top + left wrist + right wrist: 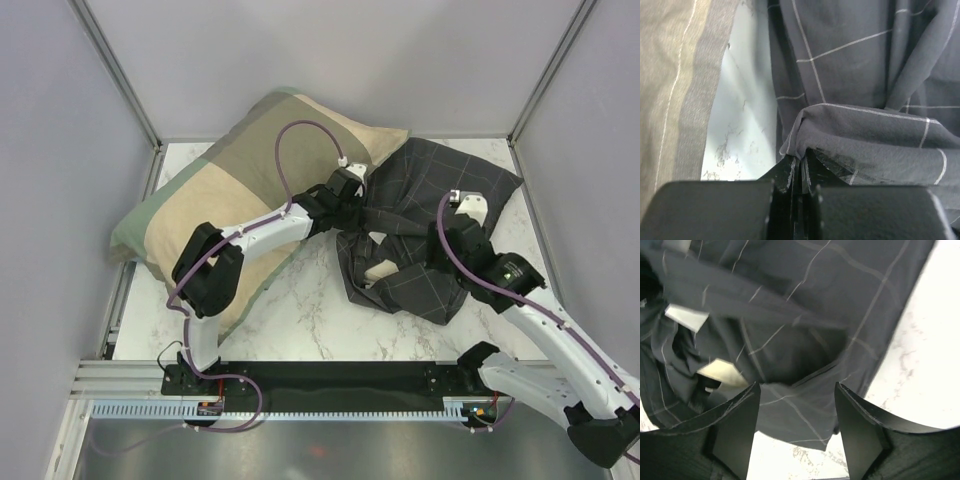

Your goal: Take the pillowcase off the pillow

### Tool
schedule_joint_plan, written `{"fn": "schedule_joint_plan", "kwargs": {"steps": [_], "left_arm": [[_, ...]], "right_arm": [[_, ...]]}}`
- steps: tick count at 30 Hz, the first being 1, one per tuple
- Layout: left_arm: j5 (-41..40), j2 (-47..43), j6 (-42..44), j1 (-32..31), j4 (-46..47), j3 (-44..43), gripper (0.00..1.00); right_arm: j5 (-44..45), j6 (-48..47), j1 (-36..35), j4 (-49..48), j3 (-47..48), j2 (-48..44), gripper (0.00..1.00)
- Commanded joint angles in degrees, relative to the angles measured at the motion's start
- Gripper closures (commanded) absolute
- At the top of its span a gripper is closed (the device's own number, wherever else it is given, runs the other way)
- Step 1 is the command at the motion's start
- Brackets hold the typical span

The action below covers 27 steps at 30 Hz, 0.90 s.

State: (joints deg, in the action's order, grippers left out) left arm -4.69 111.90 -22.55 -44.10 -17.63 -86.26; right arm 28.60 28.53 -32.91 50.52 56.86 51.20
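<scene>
One pillow (380, 271) partly inside crumpled pillowcase (430, 195)

left gripper (800, 164) pinched closed, right gripper (796, 390) spread

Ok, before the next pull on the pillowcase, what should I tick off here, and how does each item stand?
1. Grip by the left tool on a pillowcase fold: ok, shut on it.
2. Grip by the right tool: not ok, jaws stand apart over the cloth.
3. Opening showing the pillow: ok, a cream corner shows.
4. Case off the pillow: not ok, mostly covered.
5. Gap to the olive-and-tan pillow: ok, bare table lies between it and the gripped fold.
</scene>
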Motion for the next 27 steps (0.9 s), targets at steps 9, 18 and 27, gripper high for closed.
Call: {"fn": "schedule_joint_plan", "kwargs": {"steps": [9, 18, 27], "left_arm": [[2.3, -1.8, 4.0, 0.2, 0.9, -2.7, 0.52], [6.4, -19.5, 7.2, 0.0, 2.2, 6.8, 0.06], [2.3, -28.8, 5.9, -9.2, 7.4, 23.9, 0.04]], "right_arm": [[-7.9, 6.4, -4.2, -14.5, -10.7, 8.6, 0.24], [-7.6, 7.5, -4.2, -19.3, -14.8, 12.0, 0.54], [-5.7, 8.3, -4.1, -21.4, -16.2, 13.0, 1.00]]}}
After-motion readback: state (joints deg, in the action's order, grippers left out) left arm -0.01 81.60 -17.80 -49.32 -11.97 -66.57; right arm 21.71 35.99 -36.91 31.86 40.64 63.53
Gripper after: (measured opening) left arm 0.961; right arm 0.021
